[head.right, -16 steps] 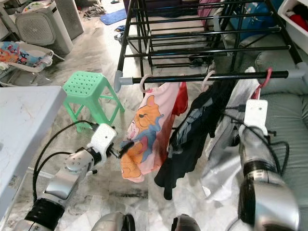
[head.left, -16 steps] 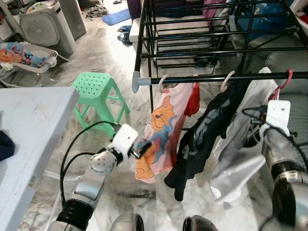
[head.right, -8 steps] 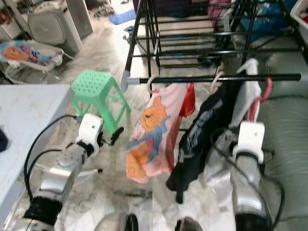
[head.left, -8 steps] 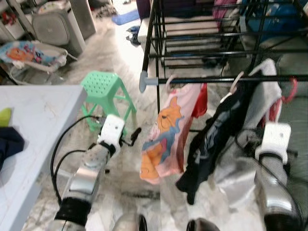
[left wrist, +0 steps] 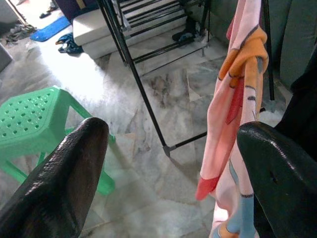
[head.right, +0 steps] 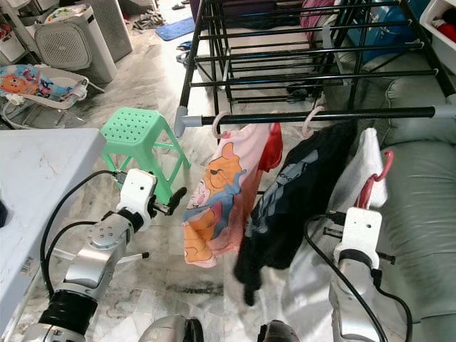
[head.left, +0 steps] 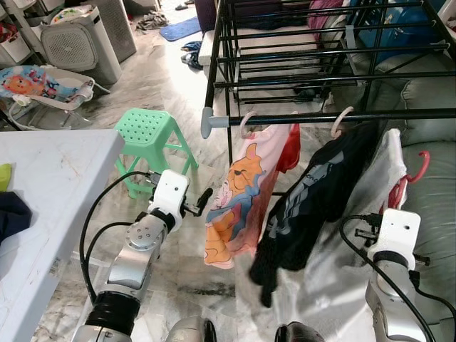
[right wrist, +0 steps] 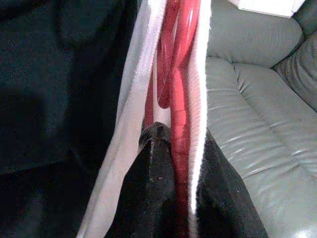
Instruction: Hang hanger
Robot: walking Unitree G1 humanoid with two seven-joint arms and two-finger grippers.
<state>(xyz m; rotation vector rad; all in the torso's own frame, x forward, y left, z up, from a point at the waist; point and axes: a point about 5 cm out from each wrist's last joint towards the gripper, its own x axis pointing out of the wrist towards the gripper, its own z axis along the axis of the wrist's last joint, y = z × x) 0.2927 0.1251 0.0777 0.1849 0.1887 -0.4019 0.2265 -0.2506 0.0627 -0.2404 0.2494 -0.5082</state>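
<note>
A red hanger [head.left: 422, 165] carrying a white garment [head.left: 381, 167] hangs a little below the black rail [head.left: 320, 116], its hook off the rail. My right gripper [right wrist: 179, 148] is shut on the red hanger [right wrist: 181, 74] at the garment's neck, under the rail's right part. On the rail hang a pink cartoon shirt [head.left: 242, 192] and a black shirt [head.left: 306, 206], each on a white hanger. My left gripper [head.left: 201, 201] is open, just left of the pink shirt [left wrist: 233, 99] and not touching it.
A black drying rack [head.left: 299, 43] stands behind the rail. A grey sofa [head.left: 434, 142] is on the right, close to the right arm. A green stool [head.left: 149, 132] and a white table [head.left: 50, 178] are on the left, with a laundry basket [head.left: 78, 43] beyond.
The red hanger's hook was at the rail and now hangs below it, drawn back towards me with my right gripper. My left gripper has drawn back left from the pink shirt.
</note>
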